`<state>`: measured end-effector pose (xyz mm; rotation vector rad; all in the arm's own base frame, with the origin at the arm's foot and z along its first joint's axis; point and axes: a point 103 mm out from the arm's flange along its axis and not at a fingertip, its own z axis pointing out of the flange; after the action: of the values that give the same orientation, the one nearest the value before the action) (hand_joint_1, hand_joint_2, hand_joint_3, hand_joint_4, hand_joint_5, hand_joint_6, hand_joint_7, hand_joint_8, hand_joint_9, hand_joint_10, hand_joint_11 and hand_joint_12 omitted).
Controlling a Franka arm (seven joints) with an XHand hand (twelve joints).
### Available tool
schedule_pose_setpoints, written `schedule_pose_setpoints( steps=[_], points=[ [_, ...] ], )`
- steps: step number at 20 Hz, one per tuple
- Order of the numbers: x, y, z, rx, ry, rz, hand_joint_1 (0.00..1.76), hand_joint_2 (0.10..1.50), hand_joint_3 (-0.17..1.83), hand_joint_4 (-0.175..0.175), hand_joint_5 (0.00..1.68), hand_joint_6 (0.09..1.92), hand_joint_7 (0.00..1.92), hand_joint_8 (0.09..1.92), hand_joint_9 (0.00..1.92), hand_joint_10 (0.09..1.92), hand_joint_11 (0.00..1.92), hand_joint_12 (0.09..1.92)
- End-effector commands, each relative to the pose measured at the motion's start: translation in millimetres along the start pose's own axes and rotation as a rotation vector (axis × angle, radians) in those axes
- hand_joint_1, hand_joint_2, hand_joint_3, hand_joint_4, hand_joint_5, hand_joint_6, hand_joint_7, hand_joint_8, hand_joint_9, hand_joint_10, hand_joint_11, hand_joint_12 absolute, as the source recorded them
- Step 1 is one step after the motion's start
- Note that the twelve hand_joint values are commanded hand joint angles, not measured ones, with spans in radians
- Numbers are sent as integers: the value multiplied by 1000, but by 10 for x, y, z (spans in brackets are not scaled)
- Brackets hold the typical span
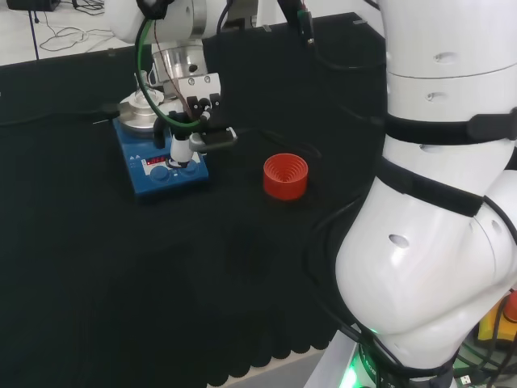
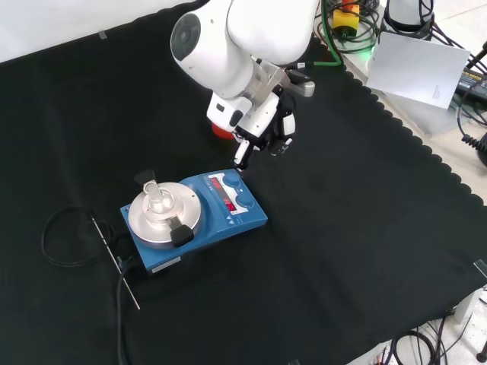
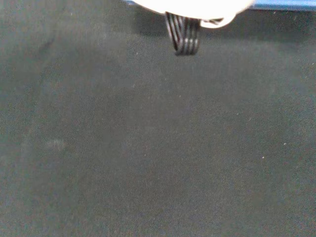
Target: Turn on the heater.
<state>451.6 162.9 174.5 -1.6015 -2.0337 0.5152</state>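
Note:
The heater (image 1: 161, 166) is a blue box with a round silver plate (image 2: 163, 217) and a front panel with a red display and blue knobs (image 2: 232, 194). A small clear glass vessel (image 2: 157, 199) stands on the plate. The hand (image 1: 194, 101) hangs over the panel's edge, one white finger (image 1: 181, 149) slanting down with its tip at a knob. In the front view the hand (image 2: 265, 122) sits just beyond the panel, the finger (image 2: 242, 156) reaching down to it. A black ribbed fingertip (image 3: 183, 37) shows in the wrist view over the cloth.
A red ribbed ring stand (image 1: 285, 176) sits on the cloth right of the heater in the head view. A black cable (image 2: 61, 236) loops away from the heater beside a thin metal rod (image 2: 114, 262). The cloth's scalloped edge (image 2: 426, 152) runs along the right of the front view.

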Motion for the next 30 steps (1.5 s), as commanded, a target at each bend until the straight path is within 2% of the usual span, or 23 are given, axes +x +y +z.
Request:
schedule_pose_setpoints(
  steps=[1,5,17,30],
  points=[
    [28,44,71,42,-10,-4,1416,690,999,-103,229,823,1581,1629,1625,1493,1215,1316],
    [31,85,118,56,-7,-4,1417,685,1011,-94,202,800,1585,1632,1628,1495,1216,1318],
    [-60,186,210,74,-10,12,1424,674,1036,-76,172,548,1588,1648,1631,1508,1215,1325],
    [-53,242,255,95,-7,6,1423,676,1039,-74,200,479,1587,1649,1628,1509,1217,1324]
  ],
)
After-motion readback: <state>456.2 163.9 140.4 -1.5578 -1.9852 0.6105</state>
